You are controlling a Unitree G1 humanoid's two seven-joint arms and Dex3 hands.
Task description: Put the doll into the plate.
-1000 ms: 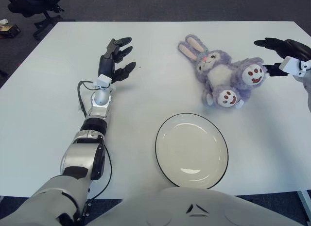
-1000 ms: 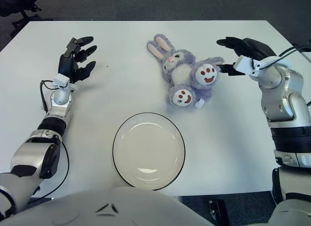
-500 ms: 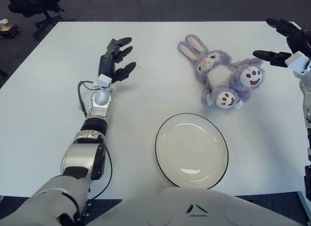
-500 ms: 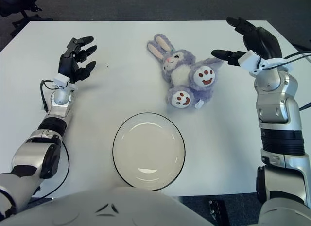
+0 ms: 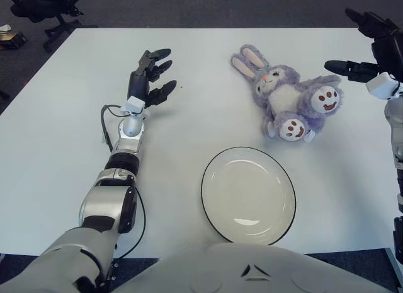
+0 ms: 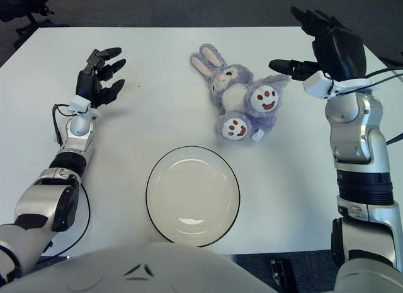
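A purple plush bunny doll (image 6: 242, 99) lies on its back on the white table, ears toward the far left, feet toward the right. Nearer to me sits an empty cream plate (image 6: 192, 195) with a dark rim. My right hand (image 6: 318, 44) hovers just right of the doll's feet, raised, fingers spread and holding nothing. My left hand (image 6: 99, 77) shows at the left of the table, far from the doll, fingers spread open.
The white table (image 6: 157, 116) ends at its far edge in dark floor. An office chair base (image 5: 44, 9) stands beyond the far-left corner. My own torso fills the bottom of both views.
My right hand has risen and drawn back from the doll's feet, turning its fingers upward. The doll, the plate and my left hand have stayed put.
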